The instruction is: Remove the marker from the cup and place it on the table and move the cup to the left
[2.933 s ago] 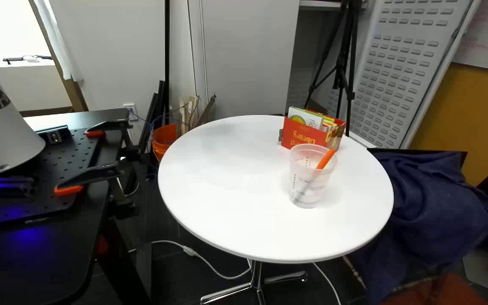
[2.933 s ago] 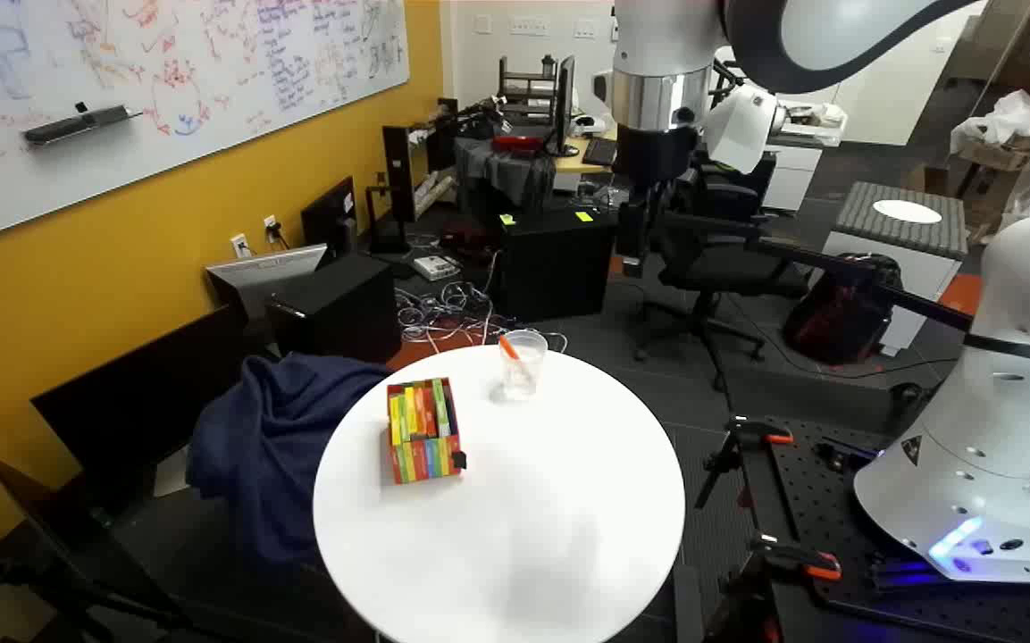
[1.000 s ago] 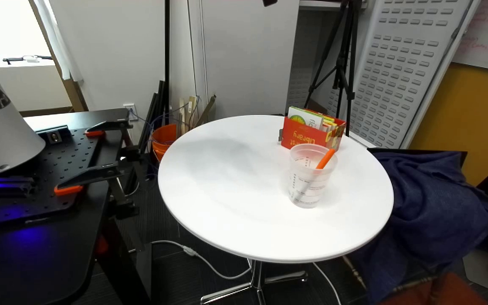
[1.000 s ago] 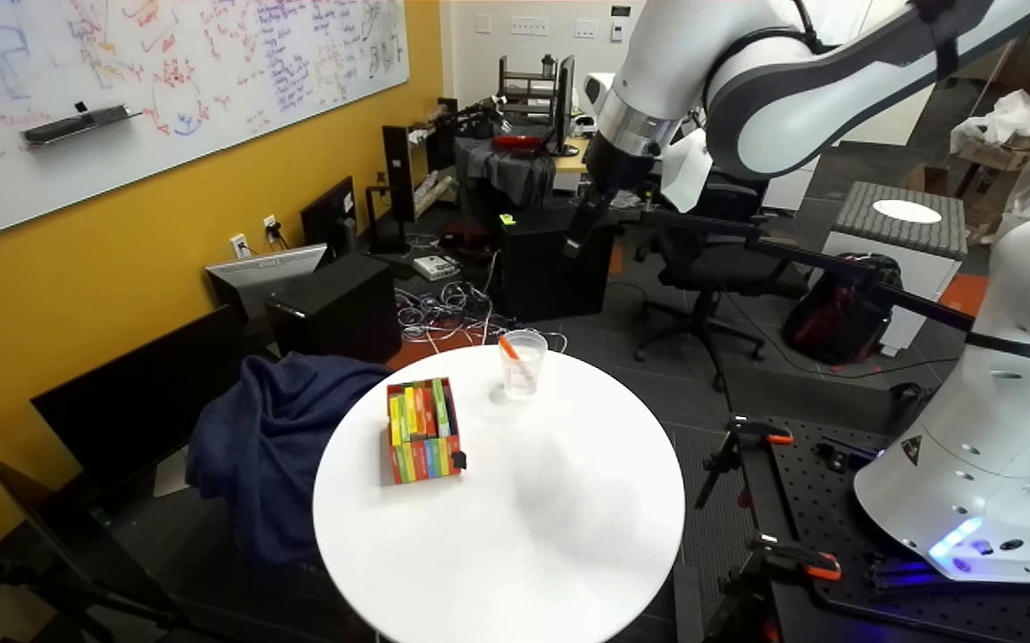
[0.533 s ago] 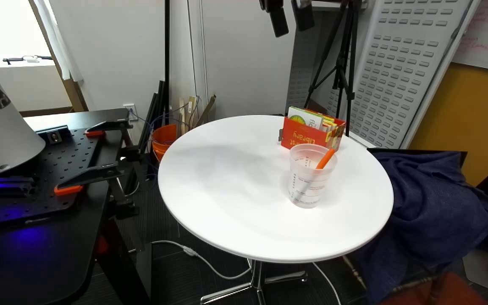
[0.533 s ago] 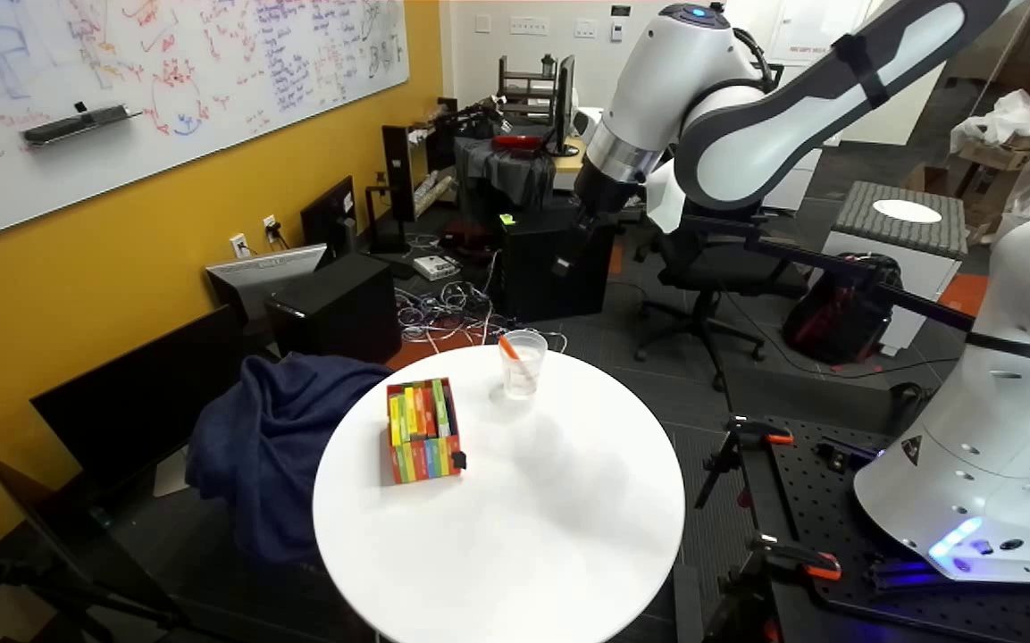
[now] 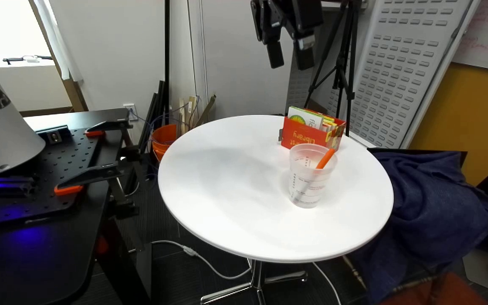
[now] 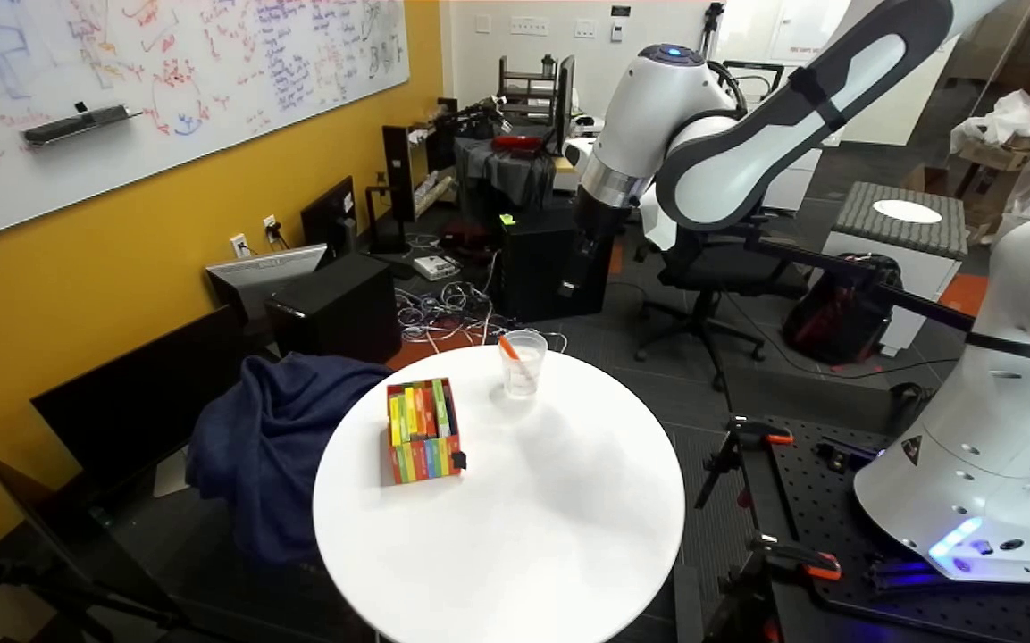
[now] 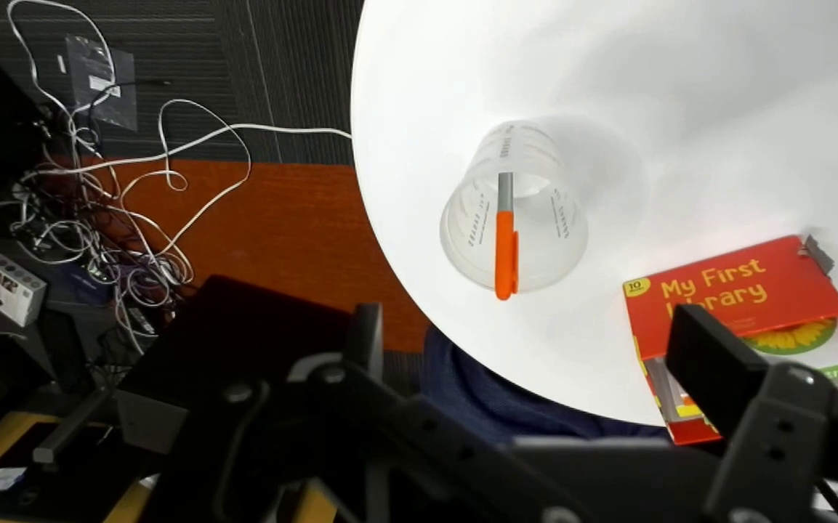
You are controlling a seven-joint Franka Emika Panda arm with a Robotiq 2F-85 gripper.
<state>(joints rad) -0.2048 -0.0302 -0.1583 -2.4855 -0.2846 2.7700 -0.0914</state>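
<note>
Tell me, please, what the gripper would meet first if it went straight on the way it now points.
Most likely the clear cup, around its mouth, with the orange marker sticking out of it. Depth is unclear, so the open gripper might pass beside them to the table.

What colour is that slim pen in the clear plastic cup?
The slim pen is orange above, grey toward its lower end; the wrist view shows it best.

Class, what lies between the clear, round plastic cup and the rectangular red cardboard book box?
Bare round white tabletop; the wrist view shows it separating cup from box.
</note>
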